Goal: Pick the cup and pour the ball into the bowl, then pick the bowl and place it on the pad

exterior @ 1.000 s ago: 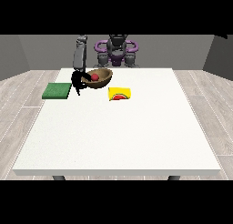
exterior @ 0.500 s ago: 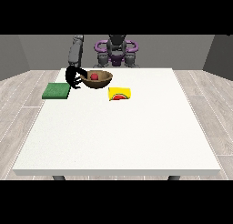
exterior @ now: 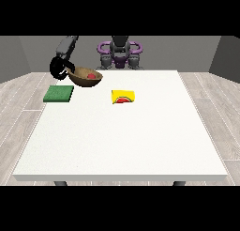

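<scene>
The pad sits on the far left part of the white table, which fills most of the front view and is its largest item. The table's legs are mostly hidden beneath the top; only short dark stubs show under the near edge.

At the table's far side the robot shows only as a dark torso with purple rings at the shoulders; its head is cut off by the upper band. One grey arm reaches down from the upper left. No hand can be made out at the view's right.

Next in size, the green pad lies flat near the table's left edge. Just behind it and to its right, the brown bowl appears raised and tilted, its left rim higher, clear of the pad. The black hand at the view's left is at that left rim, its fingers curled round the edge of the bowl, though how each finger lies is too small to tell.

A yellow cup lies on its side near the table's middle, well apart from the bowl, a red patch showing at its lower front.

Smallest, a red ball rests inside the bowl, partly hidden by the near wall.
</scene>
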Motion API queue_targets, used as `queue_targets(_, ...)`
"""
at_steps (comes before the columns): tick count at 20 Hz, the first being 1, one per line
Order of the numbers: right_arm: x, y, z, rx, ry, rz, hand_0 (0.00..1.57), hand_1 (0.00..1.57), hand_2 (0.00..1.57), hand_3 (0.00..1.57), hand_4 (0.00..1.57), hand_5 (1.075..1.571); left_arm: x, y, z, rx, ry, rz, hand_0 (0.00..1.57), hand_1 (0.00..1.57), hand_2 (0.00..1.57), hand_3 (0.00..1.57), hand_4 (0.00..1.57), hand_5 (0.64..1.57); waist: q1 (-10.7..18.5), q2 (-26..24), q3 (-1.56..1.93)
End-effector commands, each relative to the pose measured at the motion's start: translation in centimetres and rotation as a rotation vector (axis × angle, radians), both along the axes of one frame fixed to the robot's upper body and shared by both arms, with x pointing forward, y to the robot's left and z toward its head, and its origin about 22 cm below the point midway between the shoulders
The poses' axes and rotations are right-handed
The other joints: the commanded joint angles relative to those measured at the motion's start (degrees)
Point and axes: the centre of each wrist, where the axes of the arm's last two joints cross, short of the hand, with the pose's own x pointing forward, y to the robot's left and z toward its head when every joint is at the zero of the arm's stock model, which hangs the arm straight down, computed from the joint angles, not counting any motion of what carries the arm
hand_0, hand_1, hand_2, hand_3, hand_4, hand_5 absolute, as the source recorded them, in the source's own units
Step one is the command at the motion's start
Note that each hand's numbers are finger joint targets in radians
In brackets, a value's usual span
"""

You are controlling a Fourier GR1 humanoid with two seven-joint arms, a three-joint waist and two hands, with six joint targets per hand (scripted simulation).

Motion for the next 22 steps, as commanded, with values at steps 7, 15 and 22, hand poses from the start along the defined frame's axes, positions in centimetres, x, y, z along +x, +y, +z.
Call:
queue_targets(7,1.3,-5.4,5.6,-0.107,-0.134,-0.001,1.57,1.57,1.57,1.57,1.00,1.571,-1.0,1.7,1.4,0.059,-0.145,0.055,0.00,0.00,0.00,0.00,0.70,1.557,-0.5,8.7,0.09)
queue_targets(15,-0.2,-13.0,7.1,-0.040,-0.362,-0.103,1.57,1.57,1.57,0.00,0.97,1.570,-1.0,-0.3,5.7,0.089,-0.351,0.026,0.00,0.00,0.00,0.00,0.67,1.559,2.5,21.6,0.26)
queue_targets(22,-2.5,-18.0,8.5,-0.097,-0.360,-0.158,1.57,1.57,1.57,0.00,0.98,1.571,-3.5,-1.0,9.1,0.102,-0.359,-0.003,0.00,0.00,0.00,0.00,0.69,1.558,3.8,21.1,0.35)
